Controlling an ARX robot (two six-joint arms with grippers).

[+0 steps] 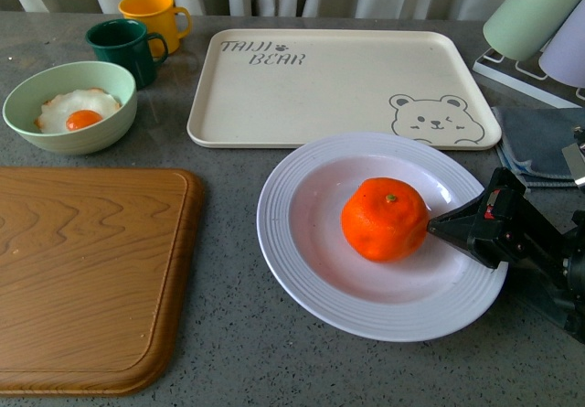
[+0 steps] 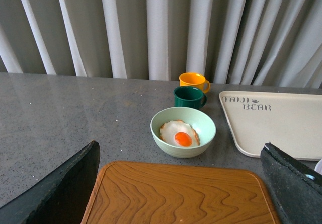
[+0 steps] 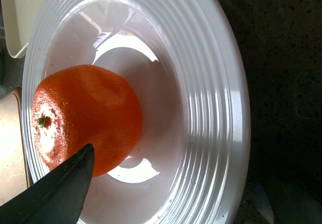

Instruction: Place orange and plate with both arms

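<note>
One claw empty, fruit already on the dish

Far left, the left claw [image 2: 180, 148] hangs spread wide over the wooden cutting board [image 1: 87, 274] and holds nothing. Beyond it are the pale green bowl [image 1: 23, 105] with its fried egg and the cream tray [image 1: 338, 87], both untouched. Right of the board, the plate [image 1: 292, 242] tilts in the right claw's grip, just in front of the tray. The orange [image 1: 385, 219] rests in its well, stem dot up. At the far right, the right claw [image 1: 454, 227] holds the plate's rim, one finger just beside the fruit. The orange half of the job seems done. What looks left is setting the plate down, and backing that claw off.
</note>
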